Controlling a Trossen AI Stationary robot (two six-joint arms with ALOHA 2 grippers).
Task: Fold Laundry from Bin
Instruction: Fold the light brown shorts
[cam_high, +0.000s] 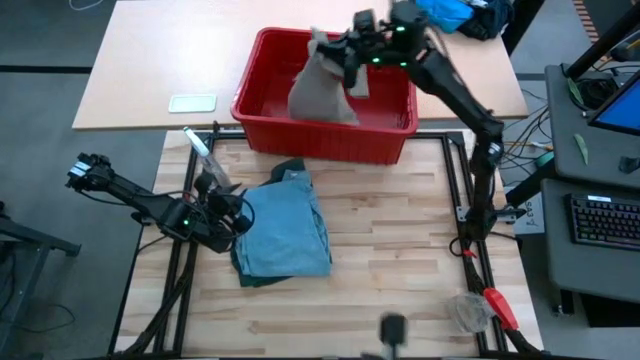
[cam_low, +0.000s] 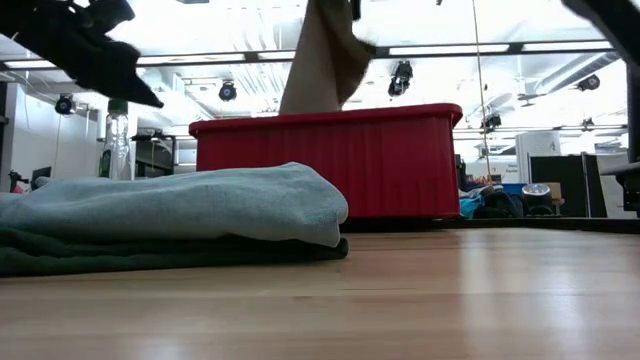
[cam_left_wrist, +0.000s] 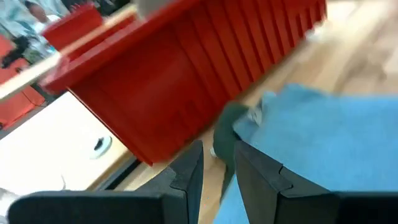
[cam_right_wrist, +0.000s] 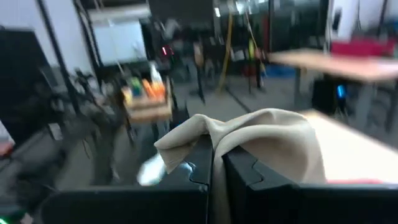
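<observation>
The right claw (cam_high: 345, 62) is up high over the red bin (cam_high: 262, 108). It is pinched tight on the tan cloth (cam_high: 322, 92). The claw holds one top edge of the cloth, and the rest hangs straight down from it into the bin. In the right wrist view the tan cloth (cam_right_wrist: 267, 140) bunches up and drapes over the two dark fingers (cam_right_wrist: 239, 171), which are pressed close with cloth between them. From table height, the tan cloth (cam_low: 322, 60) hangs above the rim of the red bin (cam_low: 330, 165).

The bin sits at the far side of the wood table (cam_high: 390, 250).

The left claw (cam_high: 232, 215) is well above the table, over the left edge of the folded light blue trousers (cam_high: 285, 232). Its fingers (cam_left_wrist: 189, 177) are a little apart and there is nothing between them. It hovers above the edge of the blue cloth.

The blue trousers lie flat on the table, in front of the bin. The dark green shorts (cam_high: 292, 168) lie under them and peek out at the edge near the bin.
</observation>
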